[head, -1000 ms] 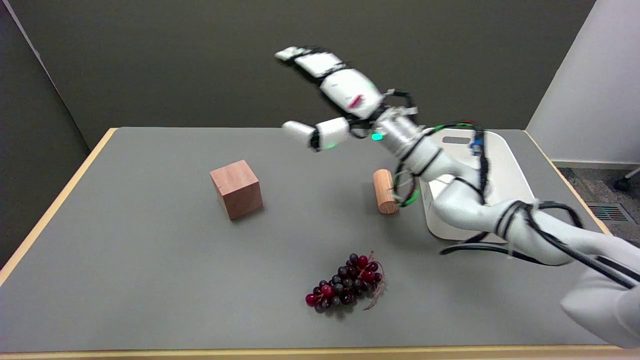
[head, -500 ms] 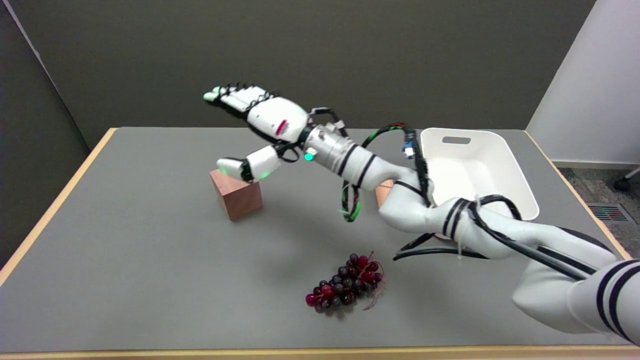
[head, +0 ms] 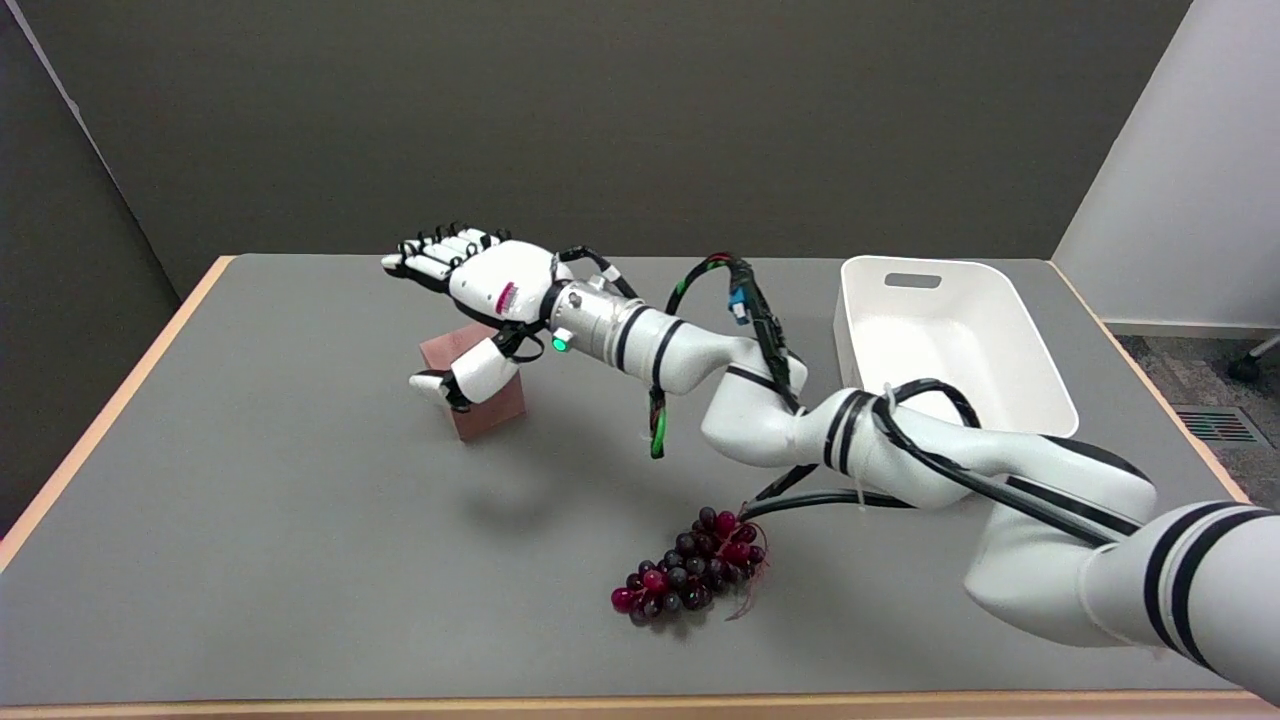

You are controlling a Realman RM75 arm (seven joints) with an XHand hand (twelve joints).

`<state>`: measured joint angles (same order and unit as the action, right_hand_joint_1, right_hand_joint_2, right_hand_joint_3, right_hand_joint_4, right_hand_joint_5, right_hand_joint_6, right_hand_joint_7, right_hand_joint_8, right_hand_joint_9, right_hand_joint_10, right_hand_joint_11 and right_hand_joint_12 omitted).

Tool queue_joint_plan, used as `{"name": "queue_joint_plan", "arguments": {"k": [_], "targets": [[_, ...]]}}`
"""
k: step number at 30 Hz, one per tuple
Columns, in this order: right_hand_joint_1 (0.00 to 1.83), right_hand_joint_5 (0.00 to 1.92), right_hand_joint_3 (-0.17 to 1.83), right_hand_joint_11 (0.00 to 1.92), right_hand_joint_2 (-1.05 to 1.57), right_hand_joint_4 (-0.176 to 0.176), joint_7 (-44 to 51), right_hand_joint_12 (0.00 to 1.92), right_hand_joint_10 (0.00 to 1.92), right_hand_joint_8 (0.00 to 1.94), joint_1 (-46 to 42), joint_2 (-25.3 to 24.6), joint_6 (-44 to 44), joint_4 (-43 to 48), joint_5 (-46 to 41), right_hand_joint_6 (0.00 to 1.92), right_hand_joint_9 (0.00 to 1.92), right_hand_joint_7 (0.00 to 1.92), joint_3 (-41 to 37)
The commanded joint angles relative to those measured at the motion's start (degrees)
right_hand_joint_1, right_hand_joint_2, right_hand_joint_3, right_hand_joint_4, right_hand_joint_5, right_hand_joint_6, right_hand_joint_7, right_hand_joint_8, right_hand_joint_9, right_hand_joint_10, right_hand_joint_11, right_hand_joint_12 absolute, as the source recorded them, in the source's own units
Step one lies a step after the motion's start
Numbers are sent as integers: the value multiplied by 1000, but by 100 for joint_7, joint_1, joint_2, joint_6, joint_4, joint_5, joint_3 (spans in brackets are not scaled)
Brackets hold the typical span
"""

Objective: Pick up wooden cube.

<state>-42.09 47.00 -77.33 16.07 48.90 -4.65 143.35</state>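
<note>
My right hand (head: pixel 478 300) hangs unclenched over the wooden cube (head: pixel 484 400), fingers spread, grasping nothing; the cube rests on the grey surface (head: pixel 250 480). I read no labels or writing.

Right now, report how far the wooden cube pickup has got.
Done: the right hand has reached the reddish-brown wooden cube, fingers spread above it and thumb in front. In hand: closing on the cube; no grip shows yet. Left: grasp and lift, as the cube sits on the grey table.
</note>
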Motion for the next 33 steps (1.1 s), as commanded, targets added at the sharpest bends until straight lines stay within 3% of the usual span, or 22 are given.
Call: {"name": "queue_joint_plan", "arguments": {"k": [1, 14, 27, 31, 33], "targets": [[320, 13, 964, -1, 474, 8, 137, 699, 304, 170, 436, -609, -485, -1115, 297, 237, -1, -1, 283], [354, 11, 966, -1, 476, 21, 137, 686, 283, 147, 394, -610, -477, -1682, 249, 218, -1, -1, 275], [448, 8, 969, 1, 506, 23, 137, 710, 292, 150, 310, -574, -369, -1647, 249, 211, -1, -1, 260], [593, 53, 1001, 5, 591, 28, 137, 850, 461, 261, 310, -574, -306, -1639, 249, 170, 48, 81, 251], [685, 84, 1020, 55, 644, 50, 137, 934, 560, 325, 310, -574, -285, -1627, 249, 287, 133, 160, 240]]}}
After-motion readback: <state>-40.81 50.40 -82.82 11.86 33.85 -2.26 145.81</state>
